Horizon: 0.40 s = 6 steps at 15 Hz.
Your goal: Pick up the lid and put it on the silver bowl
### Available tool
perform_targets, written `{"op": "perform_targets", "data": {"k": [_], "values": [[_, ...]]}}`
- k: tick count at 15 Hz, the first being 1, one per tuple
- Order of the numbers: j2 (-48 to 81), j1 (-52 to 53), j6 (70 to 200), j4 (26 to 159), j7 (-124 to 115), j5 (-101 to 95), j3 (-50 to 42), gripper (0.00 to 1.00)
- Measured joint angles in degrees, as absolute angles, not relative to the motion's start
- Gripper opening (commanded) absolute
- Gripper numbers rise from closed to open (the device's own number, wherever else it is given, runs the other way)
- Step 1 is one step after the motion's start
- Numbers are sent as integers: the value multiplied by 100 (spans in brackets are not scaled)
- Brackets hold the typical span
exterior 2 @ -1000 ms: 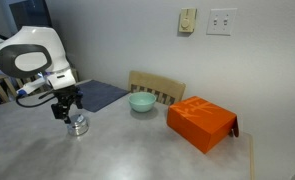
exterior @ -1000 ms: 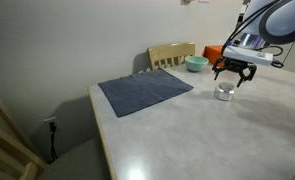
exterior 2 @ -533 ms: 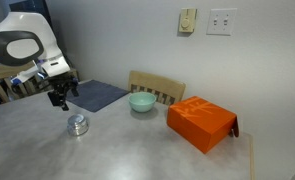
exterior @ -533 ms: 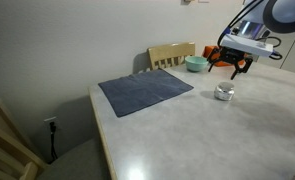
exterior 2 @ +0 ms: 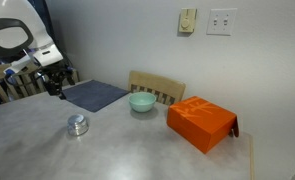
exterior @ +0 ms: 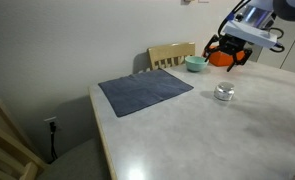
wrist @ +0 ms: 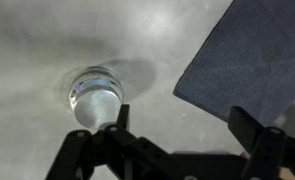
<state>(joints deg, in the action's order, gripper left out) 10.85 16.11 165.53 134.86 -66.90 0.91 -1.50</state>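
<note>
The silver bowl (exterior: 224, 92) stands on the pale table in both exterior views (exterior 2: 78, 124). In the wrist view it (wrist: 95, 95) shows from above with a pale round top, which looks like the lid (wrist: 97, 104) lying on it. In the exterior views I cannot tell lid and bowl apart. My gripper (exterior: 227, 62) hangs well above and behind the bowl (exterior 2: 55, 88). Its fingers (wrist: 185, 125) are spread apart with nothing between them.
A dark grey-blue cloth (exterior: 145, 90) (exterior 2: 95, 94) (wrist: 252, 55) lies flat next to the bowl. A light teal bowl (exterior: 196, 63) (exterior 2: 141, 101) and an orange box (exterior 2: 200, 122) stand further along the table. A wooden chair (exterior: 172, 53) stands at the table's far edge.
My gripper was low over the silver bowl one second ago. It has risen and pulled away towards the cloth side, open. The bowl stays in place.
</note>
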Motion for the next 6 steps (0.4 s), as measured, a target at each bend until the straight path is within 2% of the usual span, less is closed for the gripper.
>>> {"op": "perform_targets", "data": {"k": [6], "values": [[1072, 1586, 16616, 13522, -6690, 96, -116, 100]]}}
